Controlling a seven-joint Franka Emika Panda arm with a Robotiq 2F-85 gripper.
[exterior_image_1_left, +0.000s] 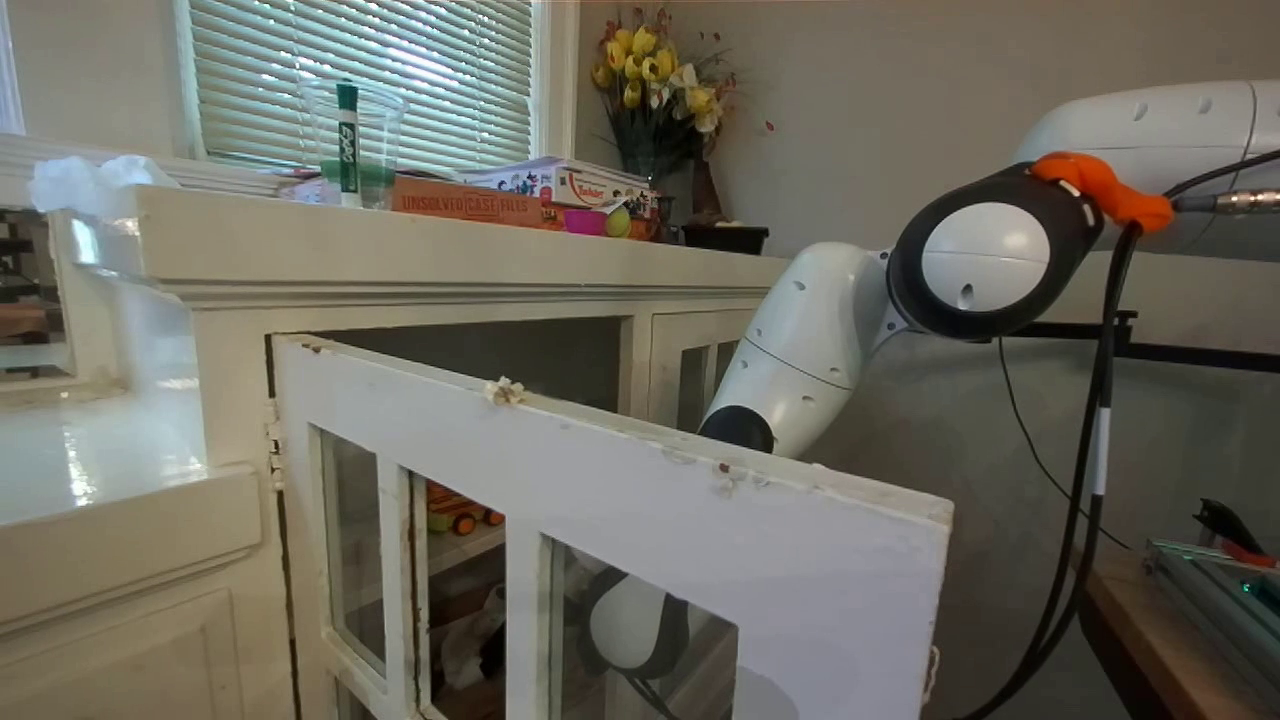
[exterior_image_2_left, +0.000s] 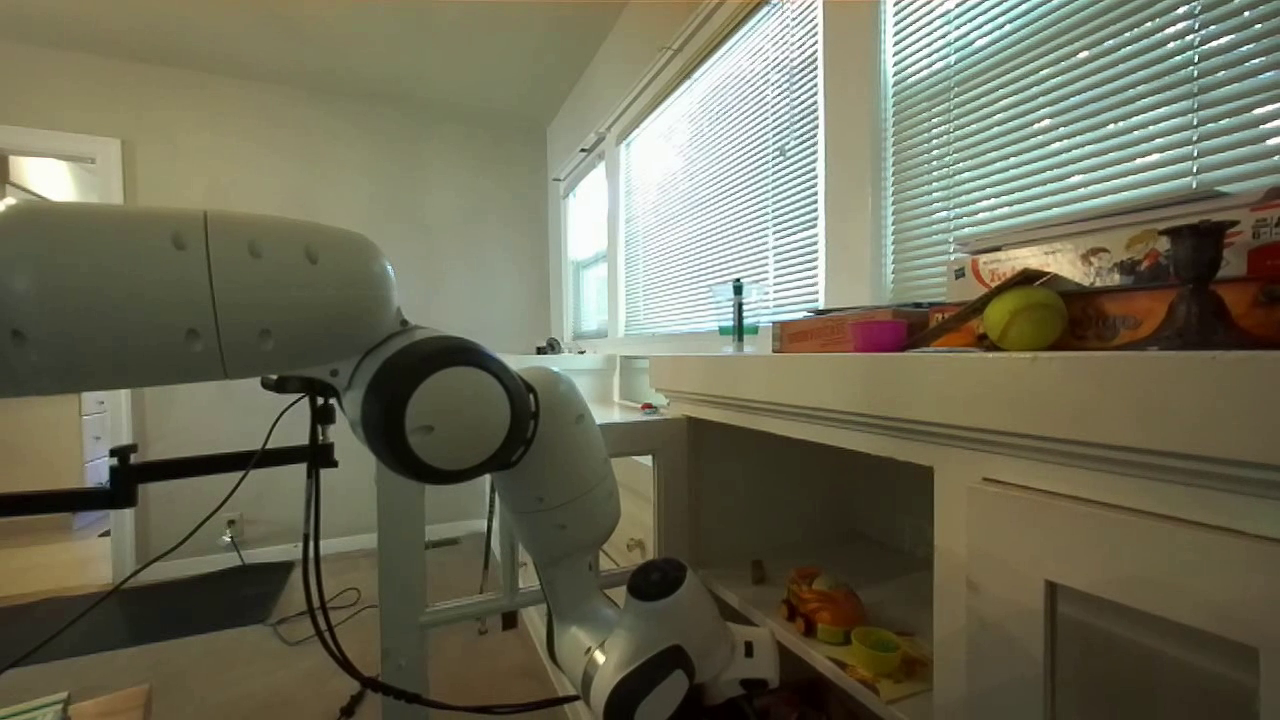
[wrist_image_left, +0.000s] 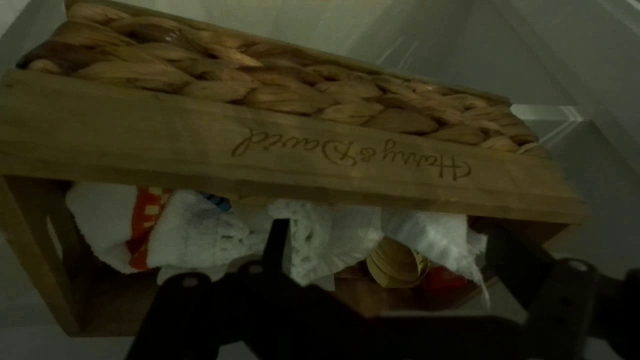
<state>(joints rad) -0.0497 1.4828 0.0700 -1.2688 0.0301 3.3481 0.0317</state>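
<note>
In the wrist view my gripper (wrist_image_left: 389, 235) stands open, its dark fingers spread wide in front of a wooden crate (wrist_image_left: 310, 160). The crate has a woven band, and its "Harry & David" lettering appears upside down. White cloths (wrist_image_left: 195, 240), one with a red-orange stripe, lie in the crate's opening. Between the fingers I see a frayed white cloth (wrist_image_left: 425, 230), a yellowish rolled piece (wrist_image_left: 397, 267) and something red (wrist_image_left: 445, 277). Whether a fingertip touches the cloth, I cannot tell. In an exterior view the hand (exterior_image_2_left: 745, 660) reaches low into the cabinet; the fingers are hidden there.
A white cabinet door (exterior_image_1_left: 640, 450) with glass panes stands open beside the arm. The shelf (exterior_image_2_left: 740, 590) above the hand holds an orange toy (exterior_image_2_left: 825, 605) and a yellow-green cup (exterior_image_2_left: 876, 650). Game boxes, a tennis ball (exterior_image_2_left: 1025, 318) and a marker (exterior_image_1_left: 348, 145) stand on the countertop.
</note>
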